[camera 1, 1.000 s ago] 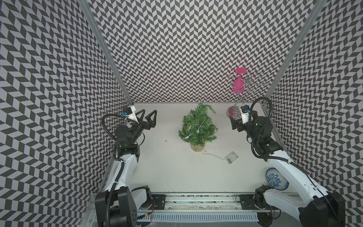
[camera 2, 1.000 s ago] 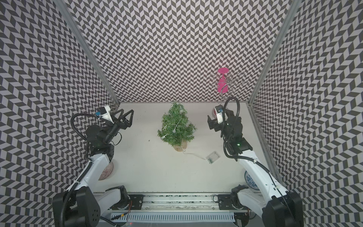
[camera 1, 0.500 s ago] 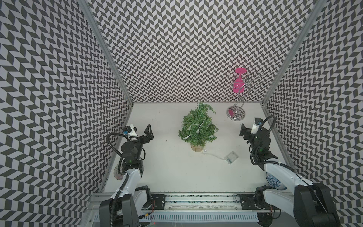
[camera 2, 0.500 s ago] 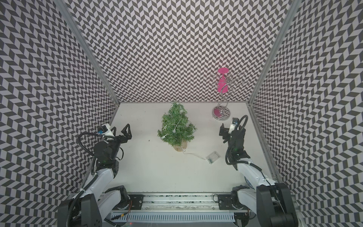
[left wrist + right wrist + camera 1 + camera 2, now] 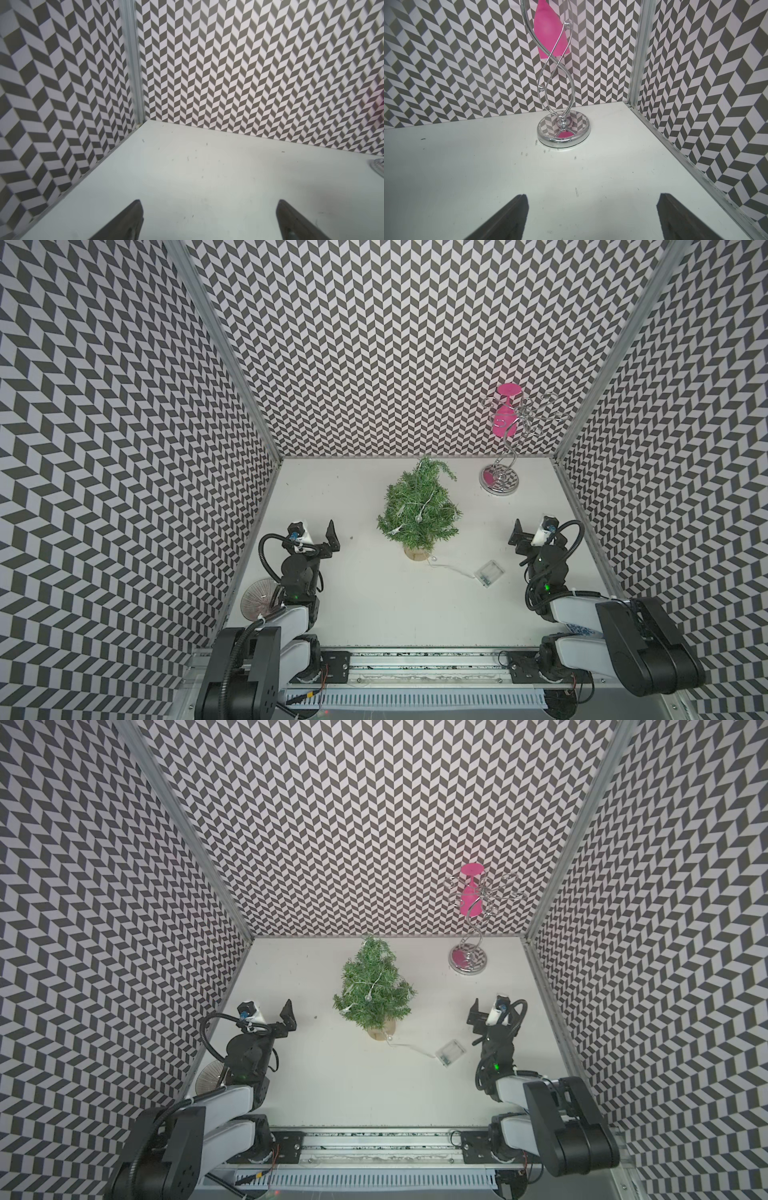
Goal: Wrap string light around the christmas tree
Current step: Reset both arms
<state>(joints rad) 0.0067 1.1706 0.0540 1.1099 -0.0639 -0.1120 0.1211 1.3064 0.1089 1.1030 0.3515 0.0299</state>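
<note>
While both arms sit folded low at the near edge of the white table [image 5: 374,614], the contents read as follows.

1. christmas tree [image 5: 417,510]: small bushy green conifer, upright on a round tan wooden base [image 5: 417,554], tip bent over. It stands mid-table toward the back wall, between the two arms and well apart from each.

2. string light [image 5: 419,517]: pale wire with clear bulbs, draped in loops across the tree's visible side. Whether it passes fully round the back cannot be told. Its tail leaves the foot of the tree and runs along the table to a clear battery box [image 5: 489,572], lying flat near the right arm, not touching it.

3. left gripper [image 5: 207,203]: jaws spread wide, nothing between them. Its wrist view shows bare table and a corner of the chevron wall [image 5: 249,62] beyond the fingertips, with the edge of the silver stand's foot and a blur of pink at the right edge.

4. right gripper [image 5: 591,196]: jaws spread wide, likewise empty, facing the silver stand [image 5: 564,133] across open table.

5. Silver stand: curly wire stem on a mirrored round foot, in the back right corner. A pink glass [image 5: 505,425] hangs inverted from its top.

6. ribbed round dish [image 5: 258,605]: probably glass, at the table's left edge beside the left arm, partly hidden by it.
</note>
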